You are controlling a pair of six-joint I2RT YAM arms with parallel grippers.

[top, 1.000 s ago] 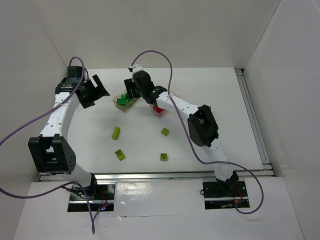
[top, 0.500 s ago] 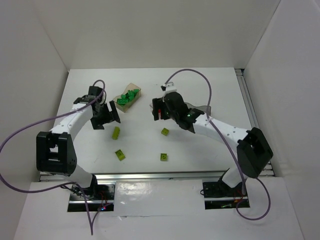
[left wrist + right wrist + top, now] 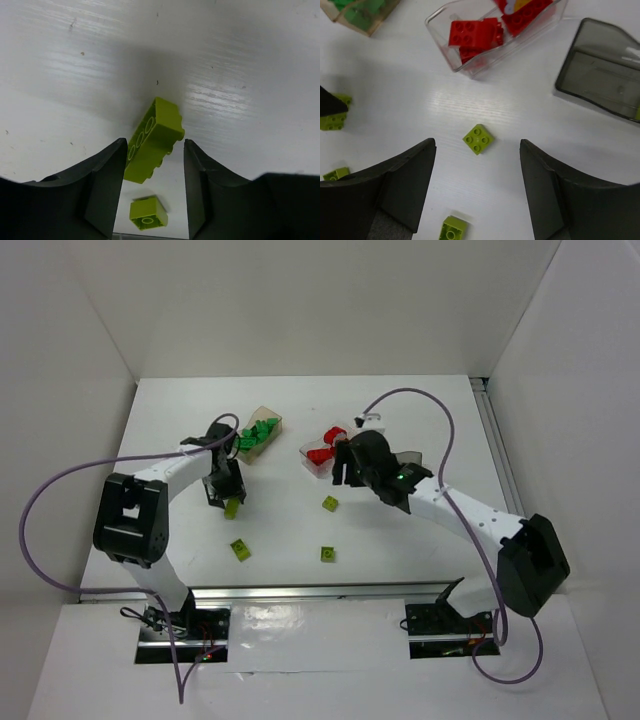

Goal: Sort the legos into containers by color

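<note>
A long yellow-green lego (image 3: 154,139) lies on the white table between the fingers of my left gripper (image 3: 154,150). It rests against the left finger, with a gap to the right one, so the jaws stand open. From above, that gripper (image 3: 228,495) sits over the same lego (image 3: 232,507). My right gripper (image 3: 477,150) hangs open and empty above a square yellow-green lego (image 3: 478,138). The clear container (image 3: 440,20) holds red legos (image 3: 472,35). In the tan container (image 3: 262,440) lie dark green legos. The smoky grey container (image 3: 602,70) lies to the right.
More yellow-green legos lie loose on the table: one (image 3: 240,549) near the front left, one (image 3: 327,554) front centre, one (image 3: 330,504) below the right gripper (image 3: 343,468). White walls close in the table on three sides, and a rail runs along the right edge.
My left gripper came down from beside the tan container onto the long yellow-green lego and its jaws narrowed. The right gripper swung right, off the clear container, uncovering the red legos.
</note>
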